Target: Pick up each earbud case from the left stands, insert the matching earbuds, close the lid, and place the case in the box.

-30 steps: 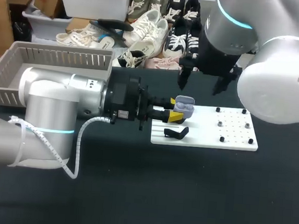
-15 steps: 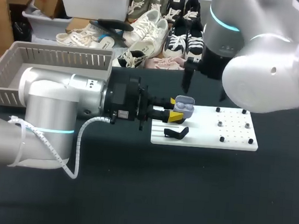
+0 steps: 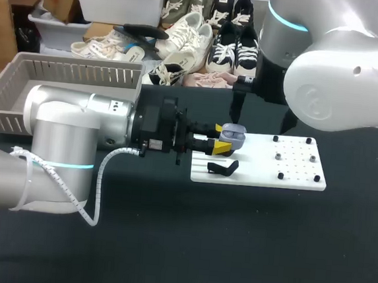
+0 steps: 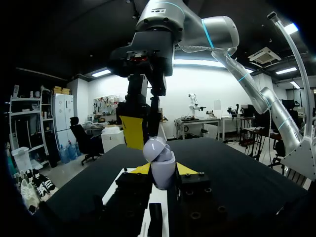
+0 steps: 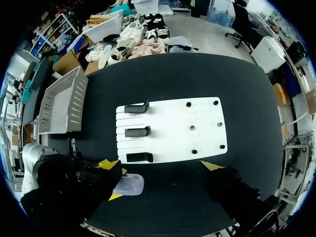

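Observation:
My left gripper (image 3: 222, 143) is shut on a lavender earbud case (image 3: 233, 135), held just above the left end of the white board (image 3: 286, 164). The case's lid is open. In the left wrist view the case (image 4: 162, 165) stands between the yellow tips. My right gripper (image 3: 262, 118) hangs open over the board's far edge, beyond the case, with nothing in it. Seen from the right wrist, the case (image 5: 127, 185) lies off the board's near corner, beside three black stands (image 5: 138, 131). No loose earbuds are visible.
A grey basket (image 3: 69, 71) stands at the table's far left, also seen in the right wrist view (image 5: 61, 101). One black stand (image 3: 223, 167) shows on the board's left part, and small black pegs (image 3: 294, 157) dot its right part.
The case's lid is still open. My right arm has come down a little above the board, its wrist turned. The left arm has kept still.

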Motion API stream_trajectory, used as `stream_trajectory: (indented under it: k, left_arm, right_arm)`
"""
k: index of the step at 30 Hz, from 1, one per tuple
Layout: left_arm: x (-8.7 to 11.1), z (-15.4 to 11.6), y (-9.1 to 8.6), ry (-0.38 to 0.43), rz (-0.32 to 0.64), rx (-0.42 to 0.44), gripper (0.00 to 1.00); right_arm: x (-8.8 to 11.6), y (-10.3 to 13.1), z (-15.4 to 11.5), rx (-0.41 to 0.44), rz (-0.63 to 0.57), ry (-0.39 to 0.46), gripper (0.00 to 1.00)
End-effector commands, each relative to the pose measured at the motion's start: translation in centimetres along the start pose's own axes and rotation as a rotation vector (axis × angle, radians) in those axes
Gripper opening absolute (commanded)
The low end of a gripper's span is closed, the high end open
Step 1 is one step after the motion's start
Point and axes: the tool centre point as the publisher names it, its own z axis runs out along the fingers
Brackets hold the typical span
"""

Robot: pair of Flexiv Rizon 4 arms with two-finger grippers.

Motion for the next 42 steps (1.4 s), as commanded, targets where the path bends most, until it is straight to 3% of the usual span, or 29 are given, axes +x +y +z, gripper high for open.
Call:
stream_trajectory:
  k: [1, 17, 31, 42]
  left_arm:
    - [0.0, 0.0, 0.0, -0.001, 0.0, 0.0, 0.0]
    - [0.0, 0.0, 0.0, -0.001, 0.0, 0.0, 0.0]
    - [0.0, 0.0, 0.0, -0.001, 0.0, 0.0, 0.0]
    - [0.0, 0.0, 0.0, -0.001, 0.0, 0.0, 0.0]
  right_arm:
    - [1.1, -1.0, -1.2, -0.046, 0.015, -0.018, 1.0]
    - [0.1, -0.1, -2.8, -0.066, -0.017, -0.099, 1.0]
    - [-4.0, 1.1, 1.2, -0.027, 0.003, -0.046, 1.0]
    - [-1.7, 0.0, 1.8, -0.004, -0.012, 0.009, 1.0]
